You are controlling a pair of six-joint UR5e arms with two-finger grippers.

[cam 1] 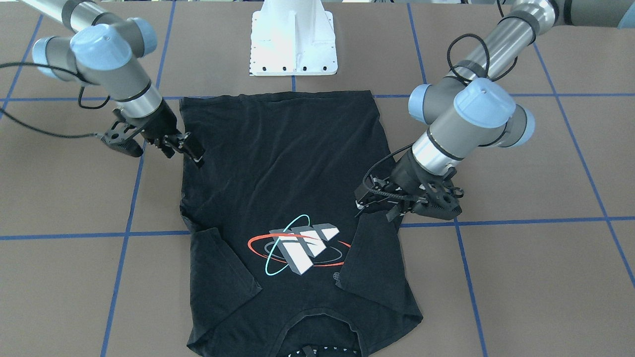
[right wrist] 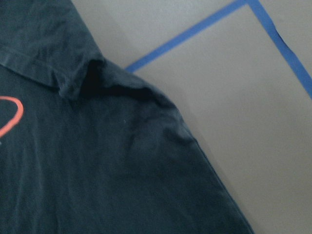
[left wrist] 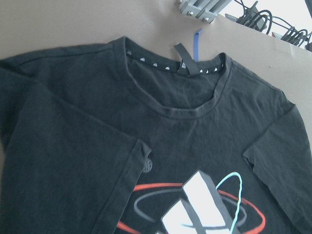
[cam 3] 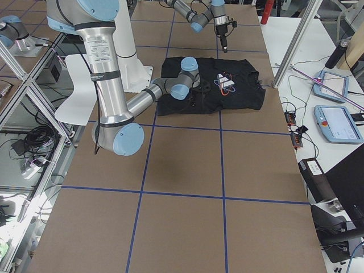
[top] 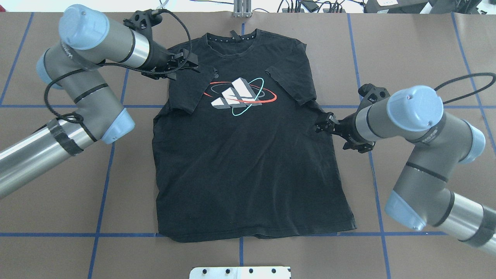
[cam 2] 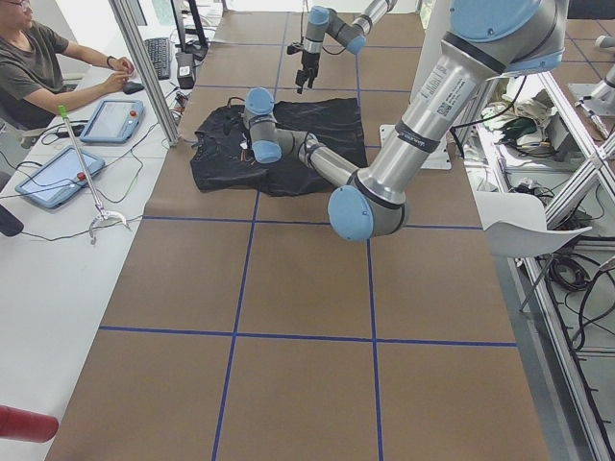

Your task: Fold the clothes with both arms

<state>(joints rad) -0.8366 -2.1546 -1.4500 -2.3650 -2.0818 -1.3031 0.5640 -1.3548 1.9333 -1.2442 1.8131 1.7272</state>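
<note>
Brown table gridded with blue tape, desks and cables beyond its far edge. Just in front of the white pedestal base, spread flat and print up: the black T-shirt, hem nearest the base, collar farthest from it.

Judged early in the fold. Done, by the look of it: both short sleeves turned inward onto the chest, the left-side sleeve and the right-side sleeve flanking the logo print. Not yet done: bringing the sides in and doubling the body over, torso at full width and length.

Far out from the base, the left gripper, over the shoulder end of the left-side sleeve, fingers apart, nothing between them. Nearer the base, the right gripper, at the shirt's side edge just below the folded right-side sleeve, fingers wide apart and empty. Contact with cloth impossible to confirm for either.

Overhead view: whole garment and both grippers at once. Front view: collar cropped, finger gaps plainer. Left wrist view: white-dotted neckband and hang loop, no fingers. Right wrist view: only a puckered underarm, side hem, tape and a bit of the print's red arc, close up. Left side view alone: seated operator at tablets, across the table from the base.
</note>
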